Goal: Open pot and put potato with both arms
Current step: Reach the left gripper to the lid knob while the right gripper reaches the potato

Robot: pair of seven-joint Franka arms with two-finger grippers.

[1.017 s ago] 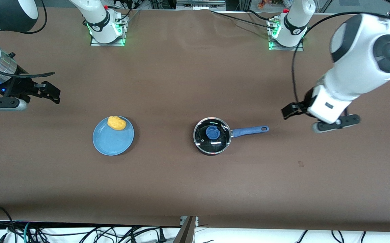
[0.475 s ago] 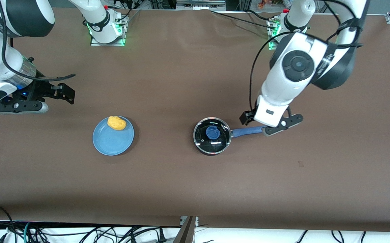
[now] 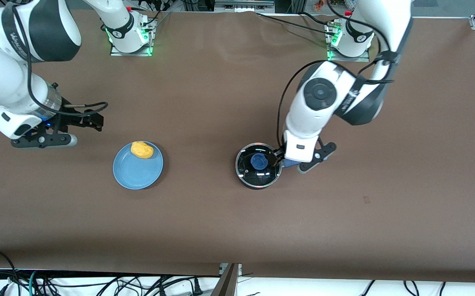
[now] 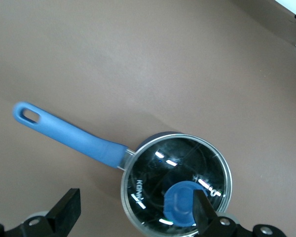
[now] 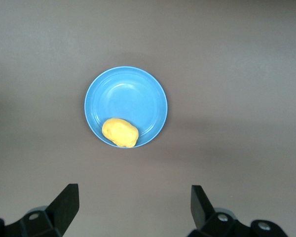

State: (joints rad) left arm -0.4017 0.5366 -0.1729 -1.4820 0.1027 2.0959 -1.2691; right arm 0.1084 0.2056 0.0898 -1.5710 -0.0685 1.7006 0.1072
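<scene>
Saucepan (image 3: 258, 165) lidded at mid-bench; potato (image 3: 142, 149) on blue plate (image 3: 138, 170).
Left hand (image 3: 289, 158) open over the saucepan; right hand (image 3: 77, 129) open, above bench near plate.

The pot (image 3: 258, 165) stands mid-table (image 3: 221, 213), lid (image 4: 177, 190) on, handle (image 4: 71, 138) toward the left arm's end; the potato (image 3: 142, 149) lies on a plate (image 3: 137, 172) toward the right arm's end.

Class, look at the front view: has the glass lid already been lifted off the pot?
No, the lid sits on the pot, blue knob on top.
</scene>
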